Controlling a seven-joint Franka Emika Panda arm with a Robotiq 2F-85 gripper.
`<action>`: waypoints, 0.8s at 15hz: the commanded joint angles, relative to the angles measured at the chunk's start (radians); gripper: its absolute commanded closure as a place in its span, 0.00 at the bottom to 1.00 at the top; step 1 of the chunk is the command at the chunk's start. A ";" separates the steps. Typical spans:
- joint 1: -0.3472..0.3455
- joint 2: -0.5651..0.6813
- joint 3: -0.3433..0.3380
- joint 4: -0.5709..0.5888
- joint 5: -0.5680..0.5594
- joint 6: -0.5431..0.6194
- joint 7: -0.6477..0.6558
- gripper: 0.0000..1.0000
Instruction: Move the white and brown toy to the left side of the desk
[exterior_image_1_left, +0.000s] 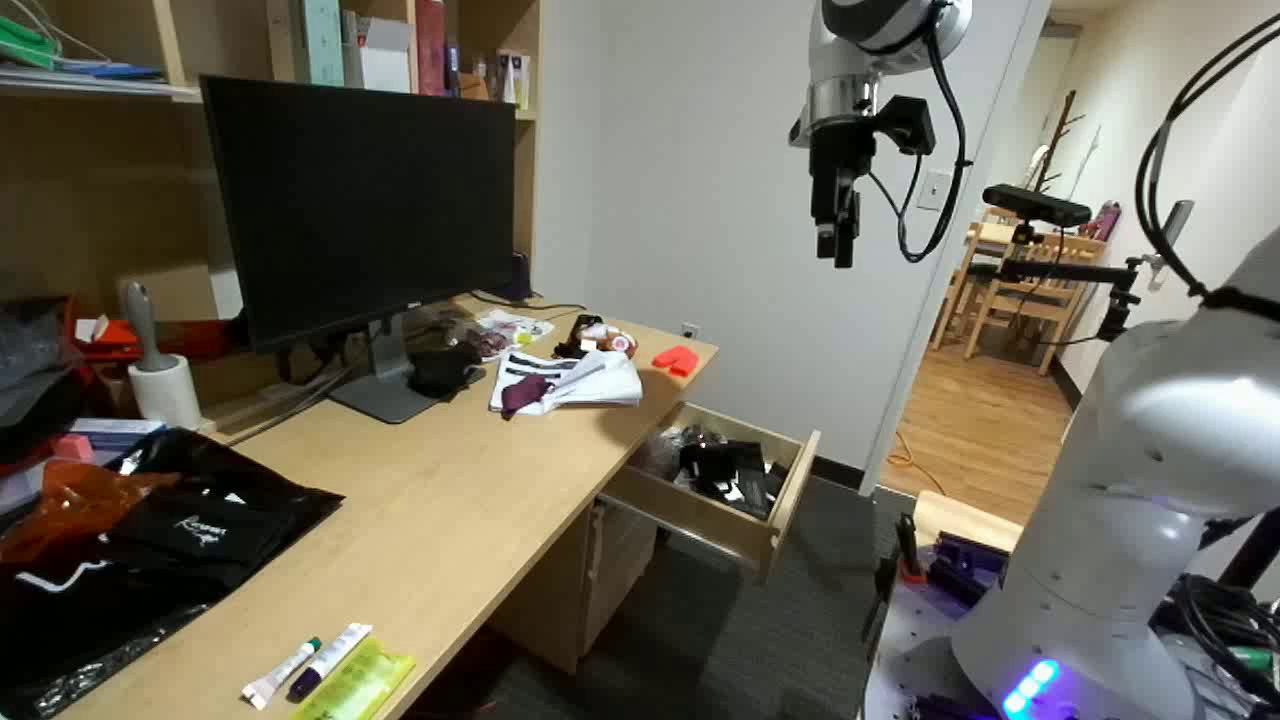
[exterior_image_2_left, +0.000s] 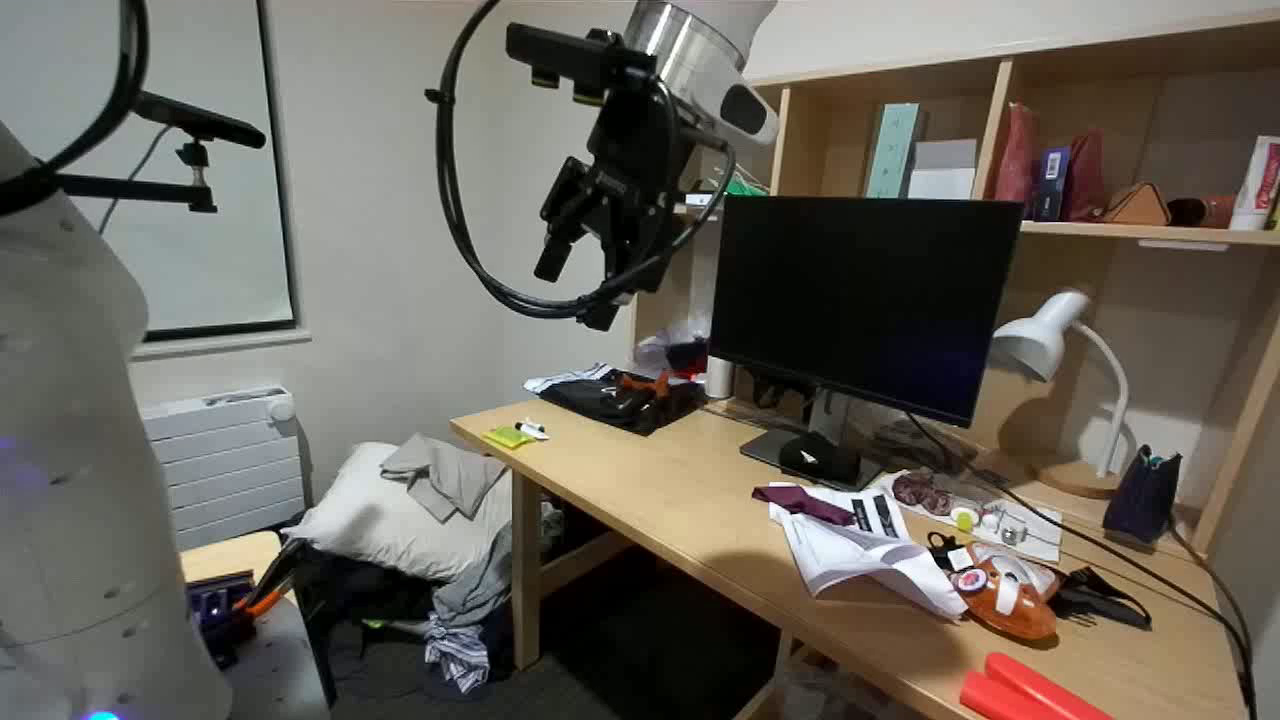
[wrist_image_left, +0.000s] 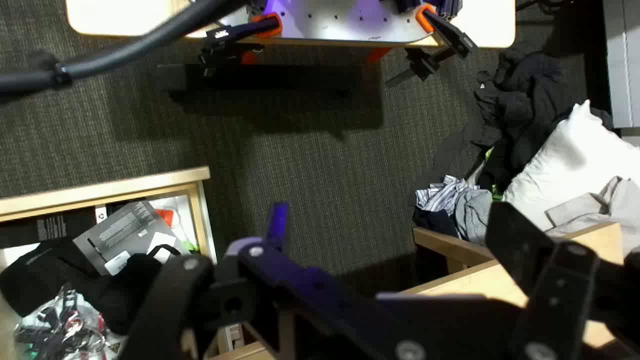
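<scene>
The white and brown toy lies on the desk, beside white papers and a black item. It also shows in an exterior view near the desk's far end, partly behind the papers. The desk shows as a long light-wood top. My gripper is open and empty, high in the air and well away from the toy. In an exterior view the gripper hangs above and out from the open drawer. In the wrist view the gripper's fingers are apart; the toy is out of view there.
An open drawer full of items juts out below the desk. A monitor stands at the back. White papers and a red item lie near the toy. A black bag and tubes lie toward the other end.
</scene>
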 joint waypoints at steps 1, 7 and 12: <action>-0.034 0.005 0.029 0.002 0.008 -0.002 -0.010 0.00; -0.040 0.312 0.031 0.232 0.165 -0.028 0.139 0.00; -0.102 0.625 0.045 0.510 0.252 -0.009 0.328 0.00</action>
